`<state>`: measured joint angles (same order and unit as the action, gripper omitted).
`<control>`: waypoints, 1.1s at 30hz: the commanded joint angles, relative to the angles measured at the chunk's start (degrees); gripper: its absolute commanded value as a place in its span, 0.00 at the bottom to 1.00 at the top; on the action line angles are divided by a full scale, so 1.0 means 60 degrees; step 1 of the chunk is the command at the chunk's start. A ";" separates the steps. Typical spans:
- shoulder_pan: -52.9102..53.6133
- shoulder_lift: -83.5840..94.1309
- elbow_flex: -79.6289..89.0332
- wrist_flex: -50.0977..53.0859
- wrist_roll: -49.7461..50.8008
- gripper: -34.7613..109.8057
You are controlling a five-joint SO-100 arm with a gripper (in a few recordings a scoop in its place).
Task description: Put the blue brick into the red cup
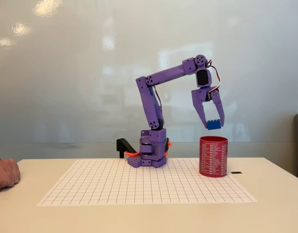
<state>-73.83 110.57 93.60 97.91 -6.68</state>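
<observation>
A: Where do we stand with the load?

B: We have the blue brick (214, 124) clamped between the tips of the purple arm's jaws (213, 124), which are narrowed onto it. It hangs in the air above the red cup (213, 156), well clear of the rim. As far as this side-on fixed view shows, it sits over the mouth, though we cannot judge depth from here.

A: Why is it held that high?

B: We judge the height gives clearance, so the brick can come over the rim without knocking the cup. The jaws point downward, which suits a straight drop or a short descent into the opening.

A: And the cup's position?

B: It stands upright on the surface (139, 218), at the right edge of the white grid sheet (139, 187), open end up. We take that as the reason a vertical release should work.

A: Any readable markings?

B: The cup carries rows of small white print, too fine for us to read. A small dark tag (236, 172) lies on the surface just to the right of the cup, with no legible text.

A: Anything else in reach?

B: A person's hand (5, 174) rests at the left edge, well apart from the arm.
</observation>
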 commanded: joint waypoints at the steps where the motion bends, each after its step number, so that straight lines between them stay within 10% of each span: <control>1: 0.0059 0.0439 0.0161 0.0073 -0.0205 0.24; 10: 0.0103 0.0352 0.0059 0.0044 -0.0278 0.24; 14: 0.0264 0.0439 0.0205 0.0059 0.0483 0.59; 18: 0.0264 0.0571 0.0264 0.0059 0.0703 0.66; 31: 0.0439 0.0571 0.0249 0.0059 0.0527 0.66; 33: 0.0439 0.0557 0.0234 0.0015 0.0073 0.48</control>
<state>-71.02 110.57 95.71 97.91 -3.69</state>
